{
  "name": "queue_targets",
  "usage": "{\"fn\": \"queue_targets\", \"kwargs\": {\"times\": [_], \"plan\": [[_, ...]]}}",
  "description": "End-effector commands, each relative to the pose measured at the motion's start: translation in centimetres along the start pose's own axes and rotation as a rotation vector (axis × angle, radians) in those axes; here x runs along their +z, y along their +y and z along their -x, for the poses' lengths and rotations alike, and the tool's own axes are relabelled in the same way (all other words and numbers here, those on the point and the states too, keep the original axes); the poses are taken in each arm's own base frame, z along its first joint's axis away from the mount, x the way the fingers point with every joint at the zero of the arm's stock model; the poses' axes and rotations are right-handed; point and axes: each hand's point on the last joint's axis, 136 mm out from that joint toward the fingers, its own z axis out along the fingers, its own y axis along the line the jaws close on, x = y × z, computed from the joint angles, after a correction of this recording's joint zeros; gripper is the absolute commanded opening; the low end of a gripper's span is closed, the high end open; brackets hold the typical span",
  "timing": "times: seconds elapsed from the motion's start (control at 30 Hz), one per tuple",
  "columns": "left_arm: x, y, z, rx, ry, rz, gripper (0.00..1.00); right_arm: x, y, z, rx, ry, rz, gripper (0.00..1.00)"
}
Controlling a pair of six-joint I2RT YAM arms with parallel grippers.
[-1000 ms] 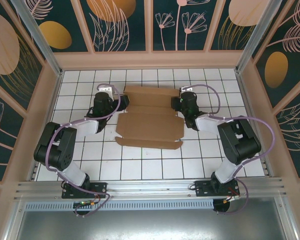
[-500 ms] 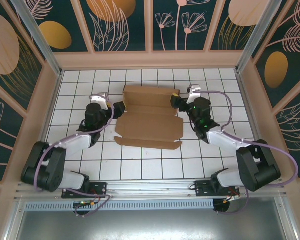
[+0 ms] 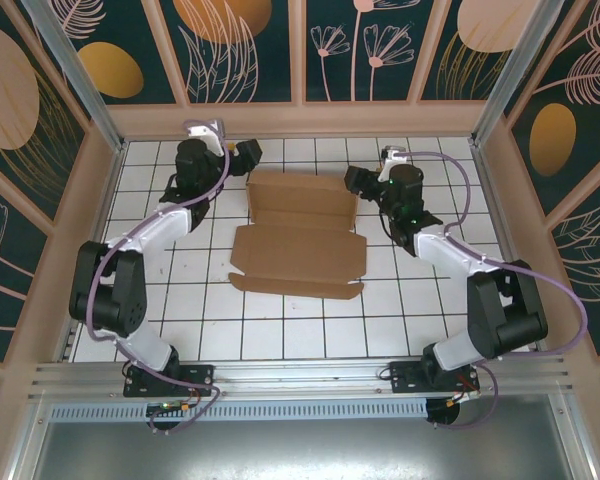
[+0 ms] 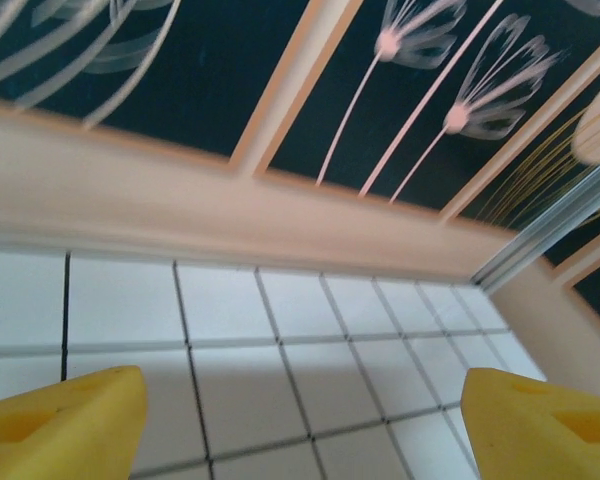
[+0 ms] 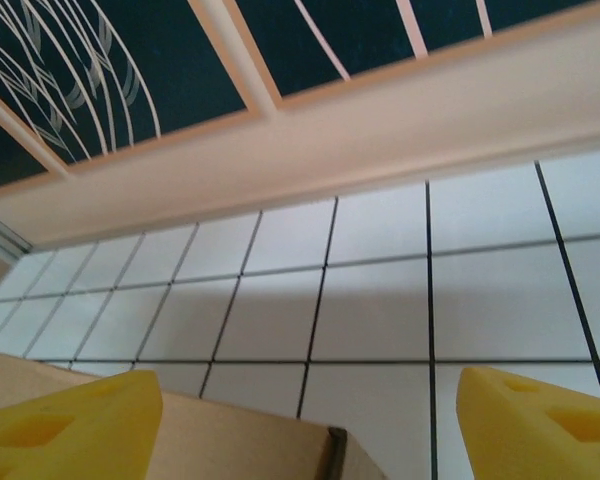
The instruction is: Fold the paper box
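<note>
1. Brown corrugated cardboard, the paper box (image 3: pixel 300 240) lies opened out on the white-tiled worktop (image 3: pixel 280 330), about midway between the two arms, with its crease lines showing.
2. Left fingers (image 4: pixel 60 420) are spread wide with nothing between them. They sit past the box's far left corner, apart from it, and point toward the back wall (image 4: pixel 180 200).
3. Right fingers (image 5: pixel 70 420) are likewise spread and hold nothing. The box's far right corner lies well below them, and no tip touches it.
4. Risk: nothing pins the sheet, so a push from one side alone would likely slide or spin it over the smooth tiles instead of bending a crease.
5. Risk: a tip coming in low at that corner could dig under the flap and crumple it, or fold it off its crease line.
6. Risk: both arms work close to the back wall, so a wide swing might strike it.
7. Writing: none can be read. The cardboard is plain, and the wall panels (image 3: pixel 240 50) carry only leaf and flower patterns.
</note>
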Motion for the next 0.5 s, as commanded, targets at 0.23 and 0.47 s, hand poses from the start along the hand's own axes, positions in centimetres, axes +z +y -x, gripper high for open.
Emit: {"fn": "queue_targets", "kwargs": {"times": [0.23, 0.47], "plan": [[1.8, 4.6, -9.0, -0.133, 0.218, 0.059, 0.8, 1.4, -2.3, -4.8, 0.012, 0.133, -0.049, 0.72], [-0.3, 2.8, -3.0, -0.064, 0.082, 0.1, 0.82, -2.1, 0.3, 2.8, -0.18, -0.067, -0.078, 0.8]]}}
